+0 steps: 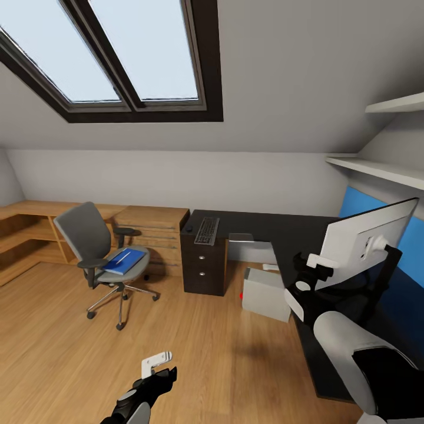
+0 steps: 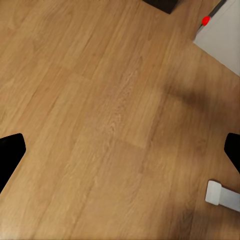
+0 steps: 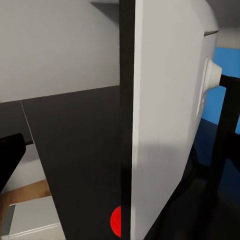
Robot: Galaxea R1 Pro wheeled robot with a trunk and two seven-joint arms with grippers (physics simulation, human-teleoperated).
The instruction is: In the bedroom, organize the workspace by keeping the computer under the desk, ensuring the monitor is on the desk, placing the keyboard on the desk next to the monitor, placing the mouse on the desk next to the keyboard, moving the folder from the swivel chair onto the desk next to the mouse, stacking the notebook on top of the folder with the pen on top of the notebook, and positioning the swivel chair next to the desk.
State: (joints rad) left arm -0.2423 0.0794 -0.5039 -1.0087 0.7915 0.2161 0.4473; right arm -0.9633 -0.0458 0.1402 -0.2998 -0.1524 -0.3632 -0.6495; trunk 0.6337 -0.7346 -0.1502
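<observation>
Two tools: your right tool (image 1: 312,266) is spread open at the monitor's edge above the black surface (image 1: 282,235) — your left tool (image 1: 156,368) hangs spread wide over the floor (image 1: 176,341).

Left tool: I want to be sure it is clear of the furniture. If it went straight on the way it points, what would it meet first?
Most likely the bare wood floor. The left tool points down at it, and its wrist view shows planks ahead, with the computer off at the edge.

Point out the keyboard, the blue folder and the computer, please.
keyboard (image 1: 206,231), head view, middle of the keys.
blue folder (image 1: 125,261), head view, centre of its cover.
computer (image 1: 266,293), head view, light grey side.
</observation>
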